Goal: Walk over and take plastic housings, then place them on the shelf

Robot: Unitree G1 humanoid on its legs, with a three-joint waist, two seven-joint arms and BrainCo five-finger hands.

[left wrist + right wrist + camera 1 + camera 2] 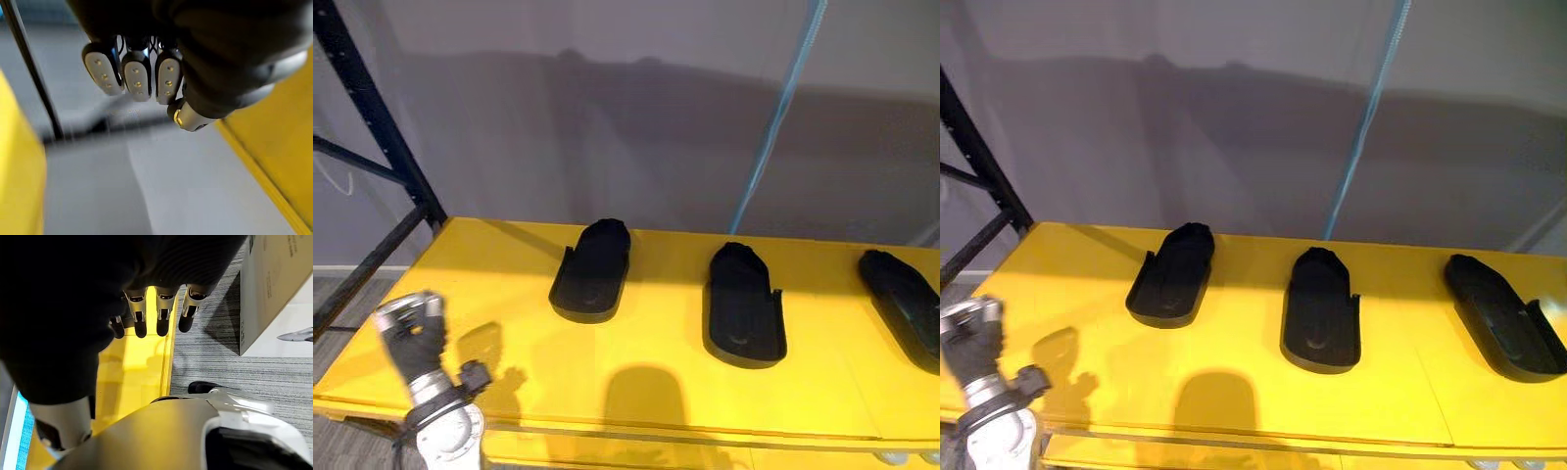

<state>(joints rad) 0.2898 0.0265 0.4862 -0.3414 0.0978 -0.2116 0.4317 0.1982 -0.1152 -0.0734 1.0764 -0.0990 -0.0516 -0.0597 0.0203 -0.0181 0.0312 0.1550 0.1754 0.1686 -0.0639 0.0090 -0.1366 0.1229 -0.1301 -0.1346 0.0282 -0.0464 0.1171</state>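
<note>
— Housings (pixel 1171 275) in danger?
— Judging so. Hovering at the shelf's (pixel 1067 294) near left corner: left hand (pixel 411 338). Reaching in carelessly, risking shoving the left housing into the middle one (pixel 1321 309), or pinching only a thin rim and dropping it.
— Holding anything?
— Left hand: open, gripping nothing. Right hand (pixel 164 313): hanging slack, empty, by the shelf edge. Beyond, lying apart in a row on the shelf: three housings.
</note>
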